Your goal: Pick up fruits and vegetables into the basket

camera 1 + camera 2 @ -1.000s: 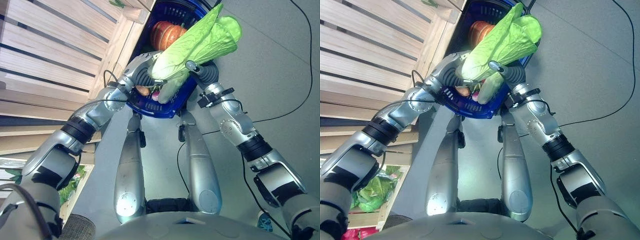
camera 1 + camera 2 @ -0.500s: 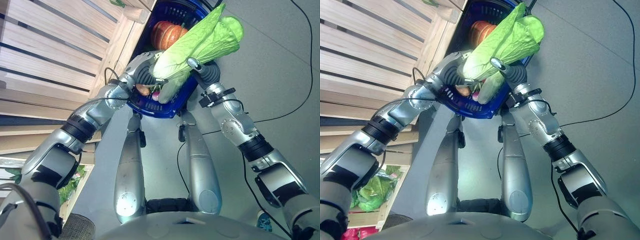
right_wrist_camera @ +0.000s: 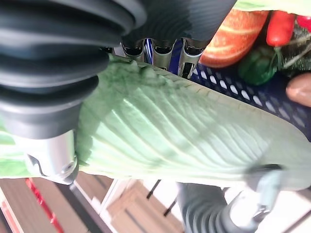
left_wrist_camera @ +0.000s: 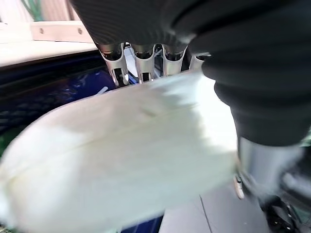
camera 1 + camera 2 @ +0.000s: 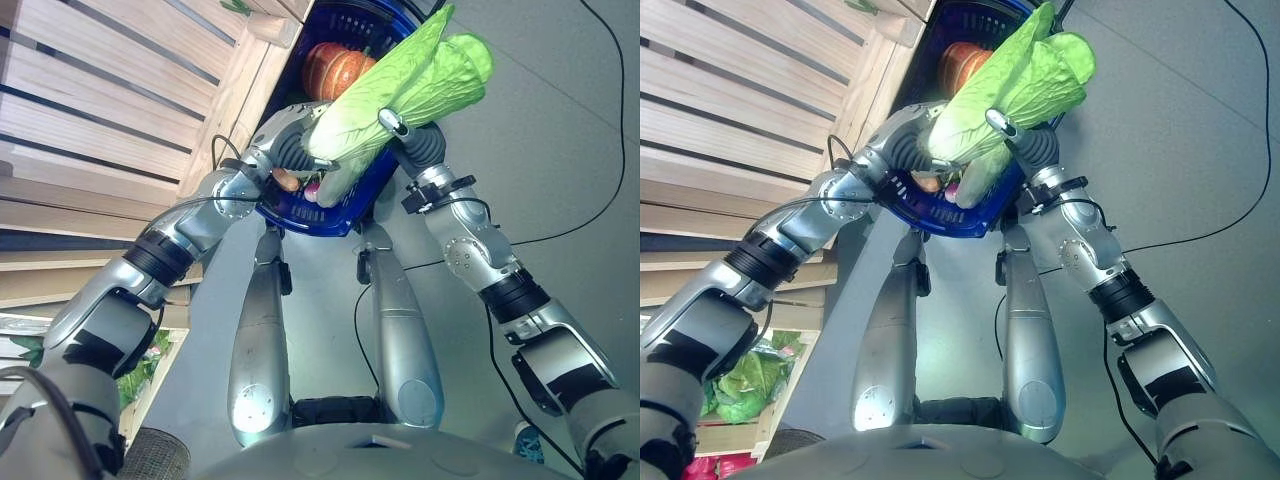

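Both robot hands, left [image 5: 290,150] and right [image 5: 415,140], clasp the napa cabbage [image 5: 395,85] just above the blue basket [image 5: 330,210]; lower evenly, clearing the pumpkin [image 5: 335,68], before releasing.

A large cabbage [image 5: 400,85] with pale green crinkled leaves and a whitish base is held tilted above the blue basket [image 5: 335,215], its leafy end reaching over the basket's far half and its base over the middle. Inside the basket, an orange ribbed pumpkin [image 5: 335,68] lies at the far end. Near the front rim sit a brownish rounded piece [image 5: 287,180] and a small pinkish-red one [image 5: 311,189], partly hidden.
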`<state>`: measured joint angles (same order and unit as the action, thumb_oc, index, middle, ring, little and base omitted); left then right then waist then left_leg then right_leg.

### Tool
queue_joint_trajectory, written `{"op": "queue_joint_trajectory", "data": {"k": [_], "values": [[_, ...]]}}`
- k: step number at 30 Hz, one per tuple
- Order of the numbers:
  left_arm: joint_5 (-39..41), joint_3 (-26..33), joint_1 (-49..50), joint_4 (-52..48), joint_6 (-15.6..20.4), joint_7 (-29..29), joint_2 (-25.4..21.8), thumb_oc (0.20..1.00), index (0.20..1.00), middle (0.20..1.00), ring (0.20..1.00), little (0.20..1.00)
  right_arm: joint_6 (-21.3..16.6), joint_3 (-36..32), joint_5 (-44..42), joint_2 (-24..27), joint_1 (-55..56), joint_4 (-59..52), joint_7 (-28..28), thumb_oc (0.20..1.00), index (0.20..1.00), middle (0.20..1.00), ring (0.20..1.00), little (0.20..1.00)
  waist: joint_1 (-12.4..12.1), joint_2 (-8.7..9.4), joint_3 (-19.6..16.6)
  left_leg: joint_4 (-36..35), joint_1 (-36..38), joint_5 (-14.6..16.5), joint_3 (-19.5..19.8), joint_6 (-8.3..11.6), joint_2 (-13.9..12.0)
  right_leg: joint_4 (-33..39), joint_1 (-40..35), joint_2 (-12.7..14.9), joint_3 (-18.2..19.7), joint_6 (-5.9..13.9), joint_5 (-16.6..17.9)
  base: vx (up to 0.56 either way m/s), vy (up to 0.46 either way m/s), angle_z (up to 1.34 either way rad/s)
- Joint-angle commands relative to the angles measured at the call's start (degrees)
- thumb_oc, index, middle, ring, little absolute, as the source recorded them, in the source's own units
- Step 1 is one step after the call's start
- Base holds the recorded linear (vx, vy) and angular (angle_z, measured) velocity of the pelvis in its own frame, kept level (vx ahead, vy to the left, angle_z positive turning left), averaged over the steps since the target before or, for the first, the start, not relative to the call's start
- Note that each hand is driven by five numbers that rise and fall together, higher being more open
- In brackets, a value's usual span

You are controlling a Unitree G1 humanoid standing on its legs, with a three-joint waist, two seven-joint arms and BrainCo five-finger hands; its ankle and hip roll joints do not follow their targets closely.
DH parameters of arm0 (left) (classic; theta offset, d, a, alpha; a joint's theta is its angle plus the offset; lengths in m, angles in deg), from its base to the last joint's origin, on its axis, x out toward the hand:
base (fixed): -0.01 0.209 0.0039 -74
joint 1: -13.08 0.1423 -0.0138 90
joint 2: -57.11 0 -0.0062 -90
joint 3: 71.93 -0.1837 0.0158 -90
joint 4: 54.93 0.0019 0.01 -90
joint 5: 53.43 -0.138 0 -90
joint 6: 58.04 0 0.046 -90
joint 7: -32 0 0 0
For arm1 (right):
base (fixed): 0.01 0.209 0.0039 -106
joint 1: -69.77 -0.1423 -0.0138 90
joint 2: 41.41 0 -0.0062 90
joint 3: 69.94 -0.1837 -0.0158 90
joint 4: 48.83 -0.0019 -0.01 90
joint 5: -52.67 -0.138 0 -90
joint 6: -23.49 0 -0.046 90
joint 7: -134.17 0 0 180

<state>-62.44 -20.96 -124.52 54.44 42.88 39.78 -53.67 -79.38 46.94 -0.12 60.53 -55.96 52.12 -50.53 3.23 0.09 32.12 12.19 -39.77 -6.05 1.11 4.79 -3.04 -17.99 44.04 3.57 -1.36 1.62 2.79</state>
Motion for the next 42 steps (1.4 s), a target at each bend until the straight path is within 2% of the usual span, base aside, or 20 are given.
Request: {"op": "queue_joint_trajectory", "data": {"k": [1,5,9,12,15,25,34,42], "values": [[-0.50,0.17,3.06,-1.94,0.10,5.59,1.16,1.000,1.000,1.000,1.000,1.000,-5.24,-1.10,0.44,-2.75,-1.10,-9.18,-3.75,0.200,0.200,0.200,0.200,0.200,-0.64,0.84,-2.33,-0.25,0.01,2.42,-1.61,-0.72,2.99,2.03,-3.33,-1.16,-3.32,4.35,-0.42,0.00,0.000,0.00],[5.43,3.92,5.15,0.04,2.11,13.17,3.30,1.000,1.000,1.000,1.000,1.000,-5.83,-1.04,1.46,-3.73,-0.76,-8.84,-3.40,0.200,0.200,0.200,0.200,0.200,-0.98,1.05,-2.33,-0.46,0.10,2.39,-1.10,-0.90,3.22,2.02,-3.34,-1.36,-3.23,4.31,-0.55,0.00,0.000,0.00],[6.34,7.49,6.83,1.18,4.26,16.35,5.19,1.000,1.000,1.000,1.000,1.000,-5.63,-1.88,2.45,-4.95,-0.59,-8.49,-3.39,0.200,0.200,0.200,0.200,0.200,-1.30,1.34,-2.33,-0.53,0.13,2.37,-0.71,-0.91,3.41,2.04,-3.47,-1.51,-3.28,4.26,-0.63,0.00,0.000,0.00],[7.78,11.05,8.90,1.56,6.53,21.09,7.14,1.000,1.000,1.000,1.000,1.000,-5.62,-2.69,3.52,-5.69,-0.09,-8.52,-2.51,0.200,0.200,0.200,0.200,0.200,-1.63,1.39,-2.33,-0.29,0.12,2.37,-0.24,-0.93,3.62,1.50,-3.45,-1.70,-3.38,3.98,-0.97,0.00,0.000,0.00],[9.44,14.19,9.51,2.20,7.32,23.62,8.10,1.000,1.000,1.000,1.000,1.000,-5.28,-3.80,4.73,-6.13,0.10,-8.17,-1.40,0.200,0.200,0.200,0.200,0.200,-1.77,1.37,-2.33,-0.07,0.17,2.39,-0.05,-0.94,3.72,0.86,-3.50,-1.87,-3.45,3.72,-1.44,0.00,0.000,0.00],[9.49,20.60,8.80,7.27,6.17,29.09,7.32,1.000,1.000,1.000,1.000,1.000,-3.33,-4.91,7.85,-5.38,0.23,-4.71,1.72,0.200,0.200,0.200,0.200,0.200,-1.69,1.00,-2.33,1.13,-0.09,2.50,0.35,-0.60,3.82,-1.07,-3.29,-2.21,-3.42,3.00,-2.82,0.00,0.007,0.00],[10.45,21.25,6.85,14.83,6.00,31.67,6.42,1.000,1.000,1.000,1.000,1.000,-0.67,-2.41,15.04,-3.59,-2.47,2.68,8.28,0.200,0.200,0.200,0.200,0.200,-1.60,-0.40,-2.33,1.61,-0.32,2.31,0.41,-0.33,3.96,-1.63,-3.01,-2.11,-3.23,2.43,-3.49,0.01,0.040,-0.03],[12.41,20.89,6.11,20.41,6.23,31.76,7.08,1.000,1.000,1.000,1.000,1.000,1.81,-1.25,17.06,-2.70,-5.71,9.60,14.09,0.200,0.200,0.200,0.200,0.200,-1.88,-1.20,-2.33,2.14,-0.68,2.27,0.24,-0.11,4.05,-2.23,-2.65,-2.01,-3.18,2.10,-3.92,0.01,0.019,0.00]]}}
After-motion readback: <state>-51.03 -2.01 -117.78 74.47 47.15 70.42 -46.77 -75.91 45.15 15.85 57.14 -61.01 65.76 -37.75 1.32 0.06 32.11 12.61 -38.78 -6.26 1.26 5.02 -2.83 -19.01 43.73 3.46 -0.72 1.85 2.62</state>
